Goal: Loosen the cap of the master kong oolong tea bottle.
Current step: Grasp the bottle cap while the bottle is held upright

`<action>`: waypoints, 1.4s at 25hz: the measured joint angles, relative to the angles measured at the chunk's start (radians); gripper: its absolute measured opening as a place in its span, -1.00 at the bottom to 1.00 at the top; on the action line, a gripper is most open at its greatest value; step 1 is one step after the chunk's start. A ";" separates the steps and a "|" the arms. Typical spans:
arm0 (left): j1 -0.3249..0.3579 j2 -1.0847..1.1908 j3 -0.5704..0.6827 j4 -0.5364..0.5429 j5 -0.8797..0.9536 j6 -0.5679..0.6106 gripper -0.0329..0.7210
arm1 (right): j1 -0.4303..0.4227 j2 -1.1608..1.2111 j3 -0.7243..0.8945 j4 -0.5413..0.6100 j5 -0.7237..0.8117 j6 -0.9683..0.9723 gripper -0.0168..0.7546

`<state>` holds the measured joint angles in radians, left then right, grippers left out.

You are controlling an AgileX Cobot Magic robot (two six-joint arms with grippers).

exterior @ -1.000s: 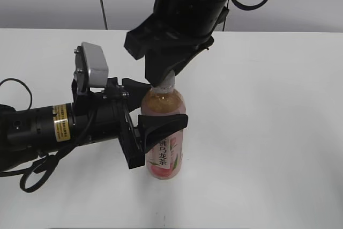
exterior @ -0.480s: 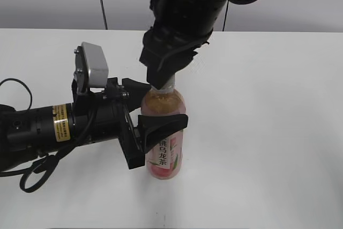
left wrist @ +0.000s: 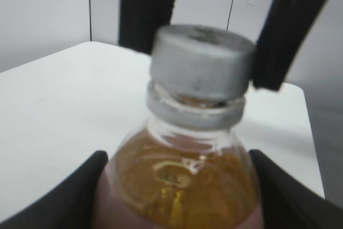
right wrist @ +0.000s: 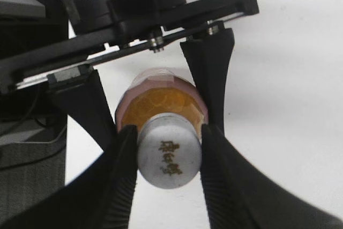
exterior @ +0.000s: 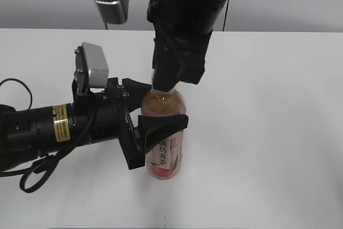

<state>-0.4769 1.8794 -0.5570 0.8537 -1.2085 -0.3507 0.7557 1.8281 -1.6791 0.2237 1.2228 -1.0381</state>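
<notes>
The master kong oolong tea bottle (exterior: 165,148) stands upright on the white table, amber tea above its pink-and-white label. My left gripper (exterior: 153,112) is shut on its upper body, one black finger on each side; the left wrist view shows the bottle's shoulder (left wrist: 179,186) between them. The white cap (right wrist: 169,156) with its dark printed mark sits on the neck and also shows in the left wrist view (left wrist: 201,60). My right gripper (right wrist: 168,154) comes down from above and is shut on the cap, a finger pressed to each side. In the exterior view my right gripper (exterior: 170,81) hides the cap.
The white table (exterior: 268,132) stretches around the bottle. My left arm (exterior: 48,130) lies low across the table's left side with a black cable beside it. A grey wall stands behind the table.
My right wrist has rotated about the bottle's axis while gripping the cap; its camera housing has swung round to the upper left. The bottle and left gripper have stayed put.
</notes>
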 joint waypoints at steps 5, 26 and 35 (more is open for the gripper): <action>0.000 0.000 0.000 0.000 0.000 0.002 0.32 | 0.000 0.000 0.000 0.002 0.001 -0.254 -0.25; 0.000 0.000 0.000 0.001 0.000 0.001 0.32 | 0.000 -0.002 0.000 0.004 0.004 -1.136 -0.25; 0.000 0.000 0.000 -0.001 0.000 -0.001 0.32 | 0.000 -0.004 0.000 0.004 0.002 -1.329 -0.25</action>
<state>-0.4769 1.8794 -0.5570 0.8529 -1.2085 -0.3515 0.7557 1.8239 -1.6791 0.2277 1.2245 -2.3668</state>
